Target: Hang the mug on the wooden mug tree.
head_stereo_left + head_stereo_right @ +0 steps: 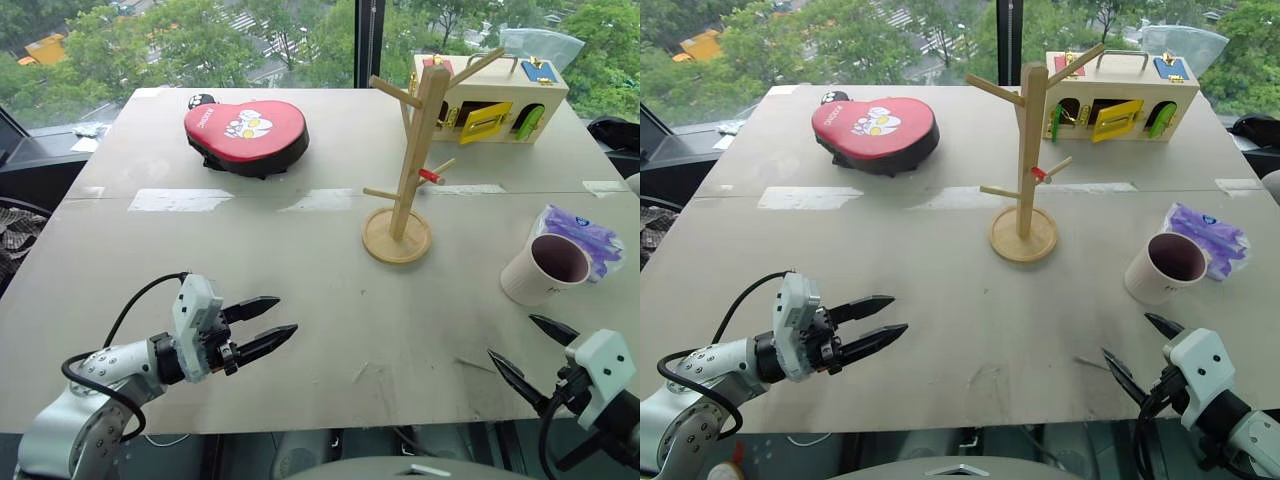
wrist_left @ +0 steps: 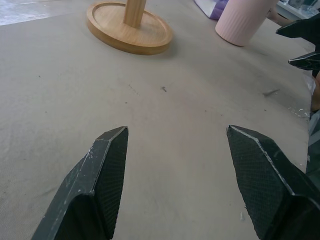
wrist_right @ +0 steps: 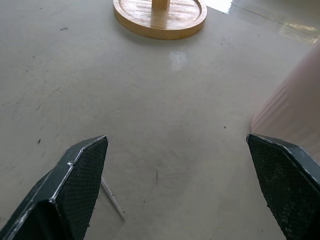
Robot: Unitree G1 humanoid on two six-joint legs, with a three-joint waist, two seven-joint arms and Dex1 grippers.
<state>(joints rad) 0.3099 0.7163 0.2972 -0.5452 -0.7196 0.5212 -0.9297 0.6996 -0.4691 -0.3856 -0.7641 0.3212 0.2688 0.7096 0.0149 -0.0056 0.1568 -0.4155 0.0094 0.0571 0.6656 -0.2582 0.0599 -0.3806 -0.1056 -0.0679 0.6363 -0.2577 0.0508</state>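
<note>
**Mug stands on the bench, both pincers apart and empty**

The cream-white cylindrical mug (image 1: 545,268) with its dark maroon inside stands upright on the right side of the bench (image 1: 300,290), mouth up; in the left wrist view its wall looks finely ribbed. Just behind it, touching or nearly so, lies a crumpled purple plastic packet (image 1: 583,236).

To the mug's left, well apart, rises the wooden mug tree (image 1: 410,160): a pale, smooth square post with slim pegs angled upward, one peg marked red, set in a round disc base with a raised rim.

Behind the tree sits a light wooden box (image 1: 497,98) with coloured latches in yellow, green and blue. Far left of it rests a red, heart-shaped padded cushion (image 1: 245,133) with a black edge and a cartoon print.

The bench top is a matt grey-beige sheet, scuffed, with strips of pale tape across it.

The right pincer (image 1: 532,352) hovers near the mug on the robot's side, its two pointed black fingers spread wide, holding nothing. The left pincer (image 1: 262,325) hangs over the near left of the bench, its textured fingers apart and empty.
</note>
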